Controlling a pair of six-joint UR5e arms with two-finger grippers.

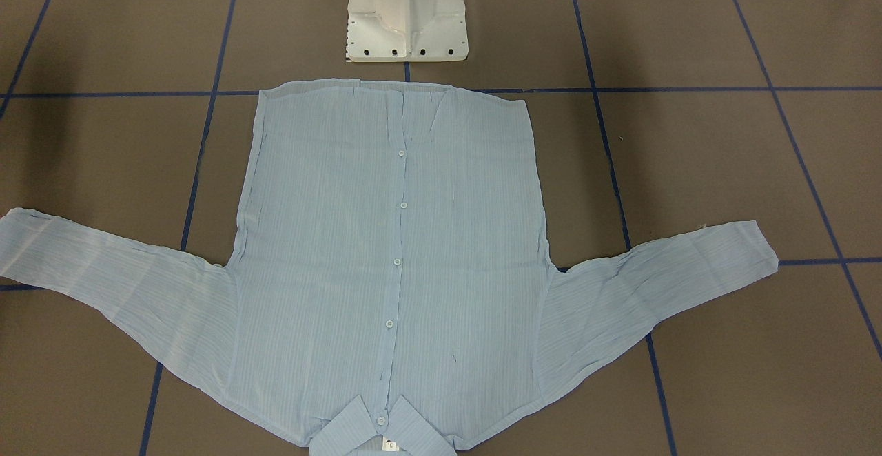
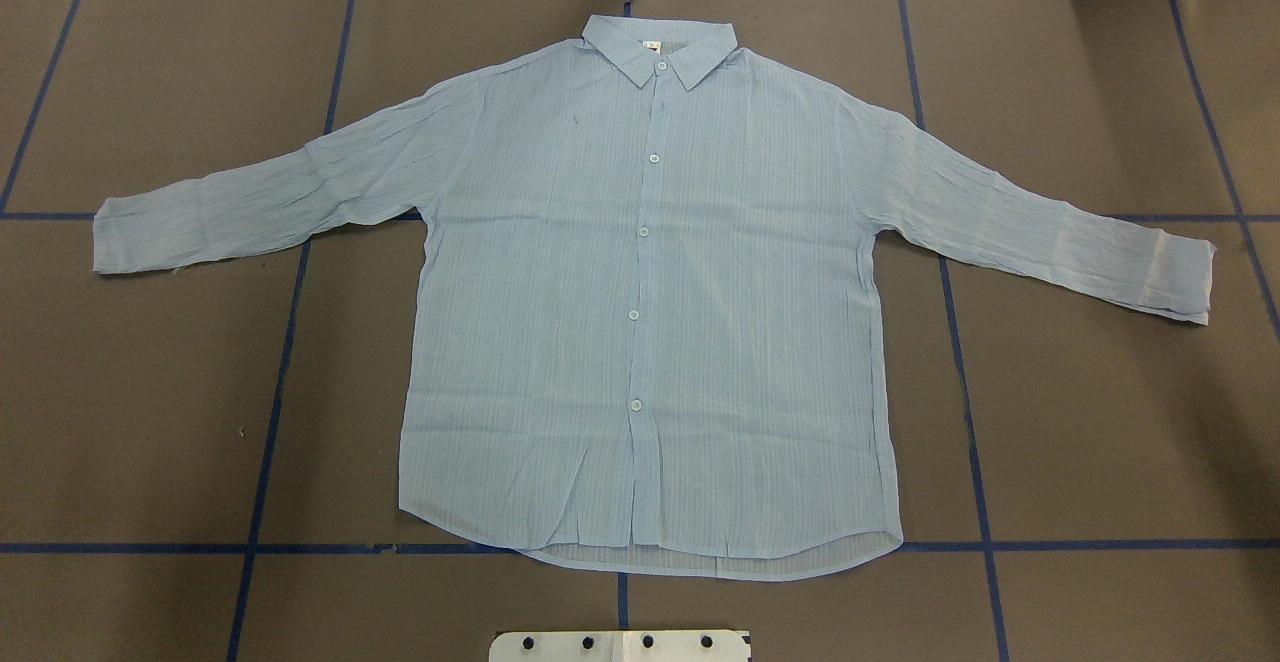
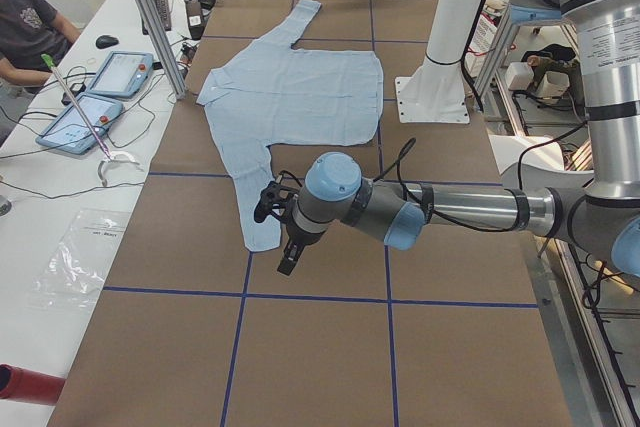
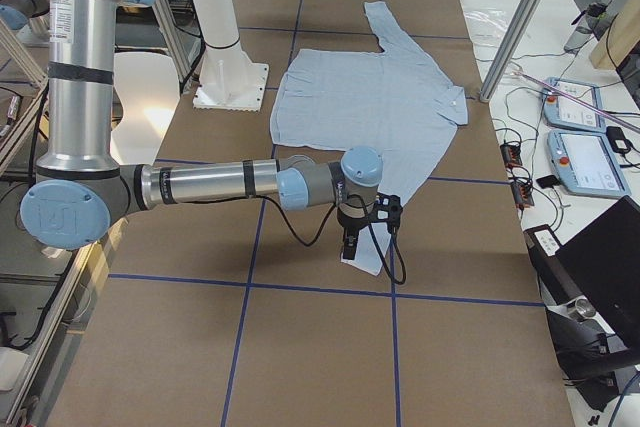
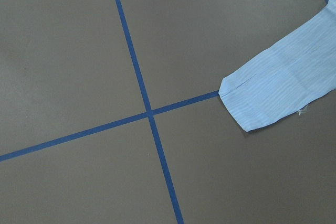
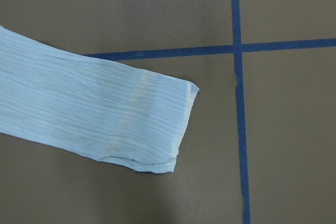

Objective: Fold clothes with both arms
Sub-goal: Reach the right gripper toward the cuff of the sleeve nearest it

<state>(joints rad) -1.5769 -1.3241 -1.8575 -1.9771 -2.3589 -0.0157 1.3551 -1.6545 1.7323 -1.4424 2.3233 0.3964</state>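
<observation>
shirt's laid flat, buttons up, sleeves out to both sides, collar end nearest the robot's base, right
Not quite. The shirt does lie flat, buttons up, sleeves out, but its hem is the end nearest the white base; the collar lies at the far end. The overhead exterior view shows it.

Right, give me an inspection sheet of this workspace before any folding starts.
Surface: brown table marked with a blue tape grid.
Job's things: shirt spread flat, front up, buttoned, both sleeves out, hem toward the pedestal base.
Clutter: nothing seen.
Grippers: left gripper beside one cuff, right gripper over the other; cuffs lie flat; cannot tell whether either gripper is open or shut.
Cables: black cable loops at the left wrist, and another at the right.
Surroundings: side bench with tablets, a seated person, a laptop.
</observation>
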